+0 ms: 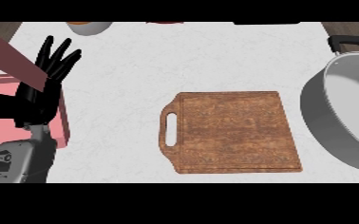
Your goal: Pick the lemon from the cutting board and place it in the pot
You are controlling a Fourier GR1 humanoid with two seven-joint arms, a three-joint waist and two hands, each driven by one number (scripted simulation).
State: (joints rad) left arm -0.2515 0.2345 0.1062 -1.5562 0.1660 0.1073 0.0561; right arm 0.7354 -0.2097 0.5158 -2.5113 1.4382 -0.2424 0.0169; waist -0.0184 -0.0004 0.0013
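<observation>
**Head view: bare board, pot at right, left hand resting open**

Head view shows us a white speckled counter (133,71) with a wooden cutting board (231,132) lying flat near the middle, its slotted handle turned to the left. We see nothing on the board's surface; the lemon shows nowhere in this view, so we cannot tell where it is. At the right edge stands the pot (333,111), grey with a pale inside, only partly in the picture, with a dark handle at its upper end. What we see of its inside holds nothing. The pot lies just beside the board's right edge, apart from it.

Our left hand (43,90) shows at the left edge, black fingers straight and spread, pointing up, holding nothing, above its grey forearm. Beneath it lies a pink-red object (63,123) at the counter's left side. Our right hand is not visible. At the top edge we make out a pale bowl (89,27), cut off by the view.
</observation>
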